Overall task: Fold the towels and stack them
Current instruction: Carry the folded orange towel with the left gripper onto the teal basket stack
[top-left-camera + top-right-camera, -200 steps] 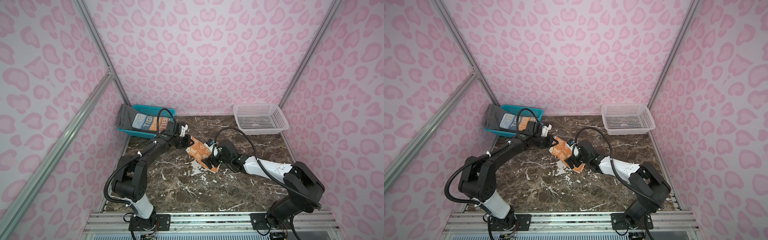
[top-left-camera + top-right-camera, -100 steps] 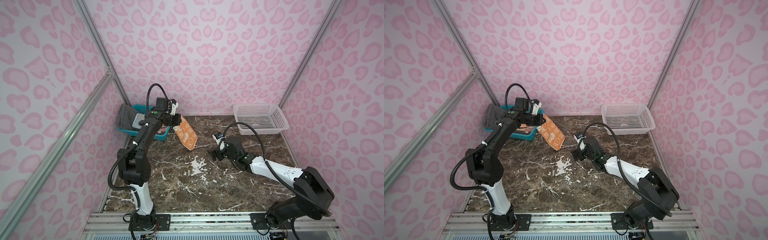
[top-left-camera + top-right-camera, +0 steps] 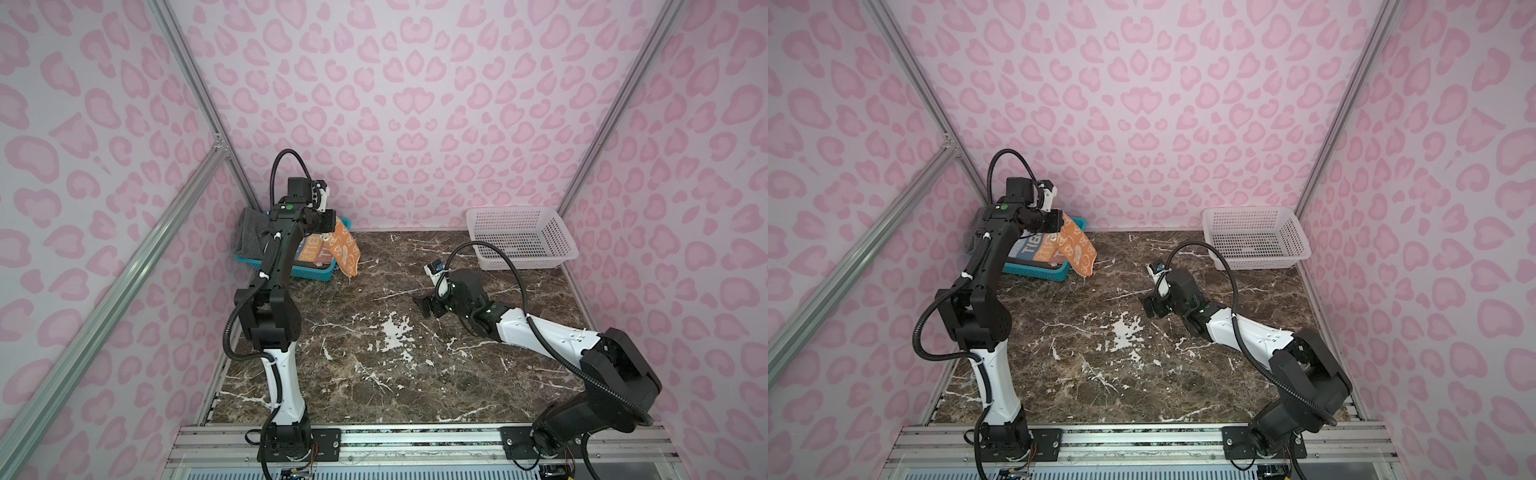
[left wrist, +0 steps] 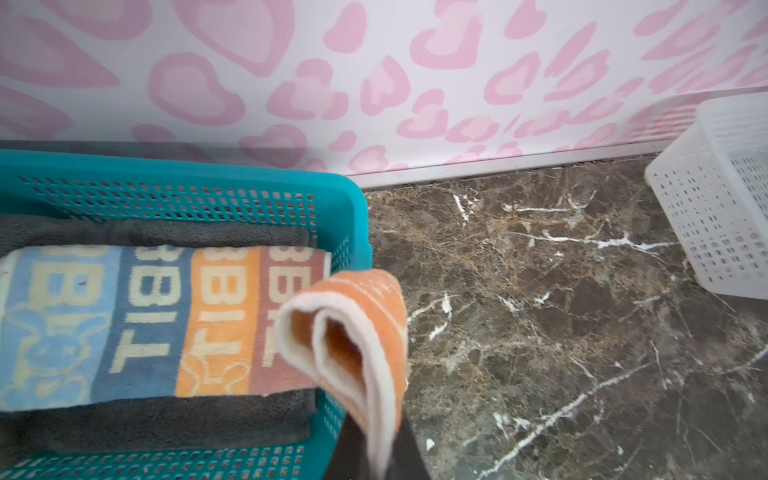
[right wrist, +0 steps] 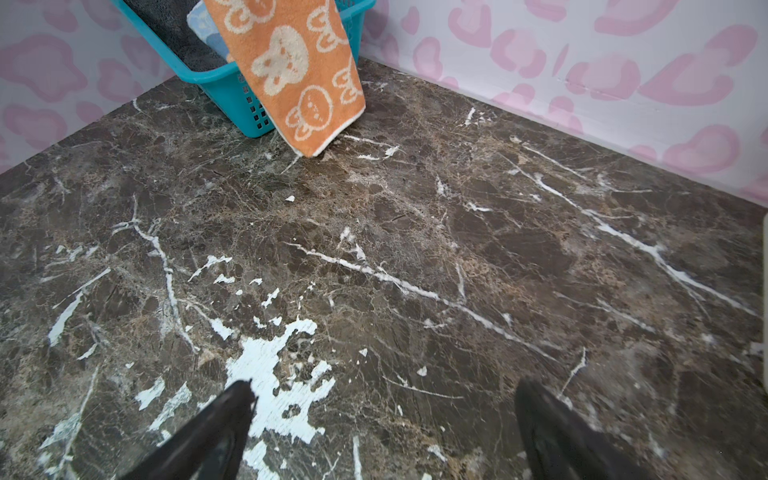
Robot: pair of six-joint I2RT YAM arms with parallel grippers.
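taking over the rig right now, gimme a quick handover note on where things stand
Left tool: shut on the folded orange towel, holding it up at the corner of the teal basket. The towel's lower end hangs outside the basket, close to the table.
Right tool: open, holding nothing, low over the middle of the table.
Done: grey towel lies folded in the teal basket, multicolour towel folded on top of it.
Left: set the orange towel on that stack and let go.
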